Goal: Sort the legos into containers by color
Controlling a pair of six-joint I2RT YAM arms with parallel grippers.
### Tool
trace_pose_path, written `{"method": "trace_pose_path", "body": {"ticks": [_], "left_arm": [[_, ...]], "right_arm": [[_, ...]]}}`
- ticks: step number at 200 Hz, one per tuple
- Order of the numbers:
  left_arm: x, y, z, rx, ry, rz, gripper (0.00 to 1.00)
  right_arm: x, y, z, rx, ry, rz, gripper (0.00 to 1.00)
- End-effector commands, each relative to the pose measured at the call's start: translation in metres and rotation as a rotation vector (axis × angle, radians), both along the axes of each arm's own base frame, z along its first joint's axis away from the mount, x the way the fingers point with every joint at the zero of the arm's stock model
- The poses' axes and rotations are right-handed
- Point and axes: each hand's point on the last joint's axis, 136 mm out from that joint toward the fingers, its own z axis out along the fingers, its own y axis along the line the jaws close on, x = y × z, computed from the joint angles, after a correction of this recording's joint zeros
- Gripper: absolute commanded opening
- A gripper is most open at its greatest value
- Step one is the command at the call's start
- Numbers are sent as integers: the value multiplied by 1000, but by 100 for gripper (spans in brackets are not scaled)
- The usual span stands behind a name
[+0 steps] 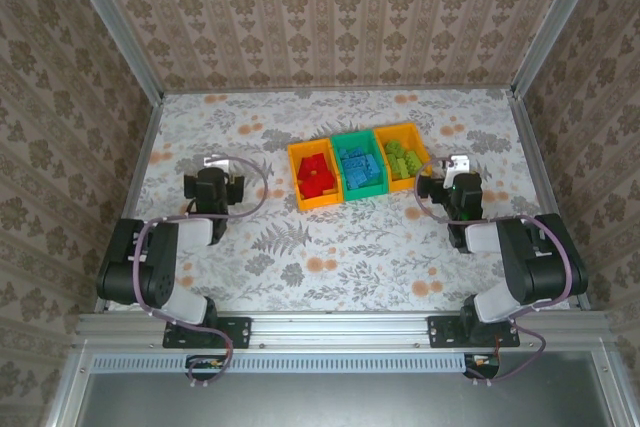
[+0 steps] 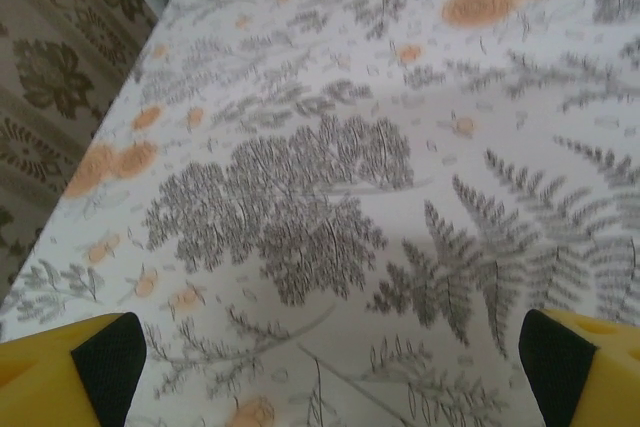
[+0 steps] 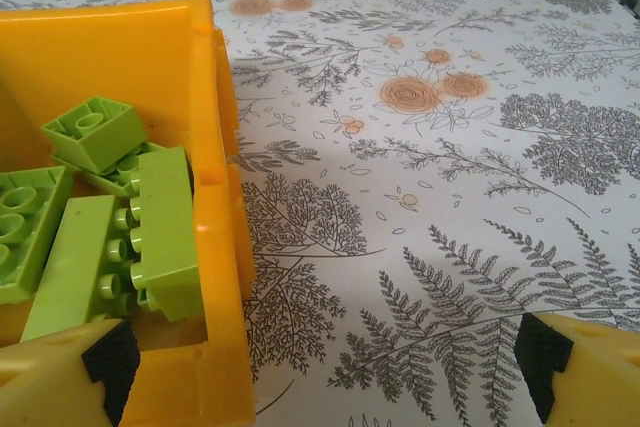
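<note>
Bins (image 1: 350,136) hold red, blue, green legos (image 1: 359,165) separately; left pincer (image 2: 332,367) and right pincer (image 3: 328,355) gape.

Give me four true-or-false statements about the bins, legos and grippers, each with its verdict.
1. The red legos lie in the left orange bin. True.
2. The blue legos lie in an orange bin. False: they lie in the green bin.
3. The right gripper holds a lime green lego. False: it is open and empty, beside the right orange bin.
4. The left gripper is open above the table. True.
</note>
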Motion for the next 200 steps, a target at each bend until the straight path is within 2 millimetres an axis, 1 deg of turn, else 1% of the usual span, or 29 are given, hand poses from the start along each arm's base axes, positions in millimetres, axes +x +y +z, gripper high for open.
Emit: {"method": "trace_pose_path", "body": {"ticks": [1, 10, 17, 18, 24, 36, 45, 61, 200], "left_arm": [[4, 5, 23, -59, -136, -29, 100], [0, 6, 20, -93, -153, -45, 100], [-1, 5, 13, -114, -166, -65, 100], [-1, 5, 16, -113, -180, -70, 100], [2, 5, 17, -95, -211, -82, 100], [1, 7, 9, -129, -134, -65, 100], [8, 11, 10, -119, -136, -50, 100], [7, 16, 9, -141, -128, -27, 100], [6, 16, 8, -143, -125, -29, 100]], "right_arm": [[12, 1, 12, 14, -34, 20, 100], [12, 1, 13, 15, -35, 19, 100], [12, 1, 12, 15, -34, 20, 100], [12, 1, 12, 15, -34, 20, 100], [12, 1, 12, 15, -34, 20, 100], [12, 1, 12, 15, -34, 19, 100], [12, 1, 12, 15, -34, 19, 100], [12, 1, 12, 16, -35, 21, 100], [12, 1, 13, 16, -36, 20, 100]]}}
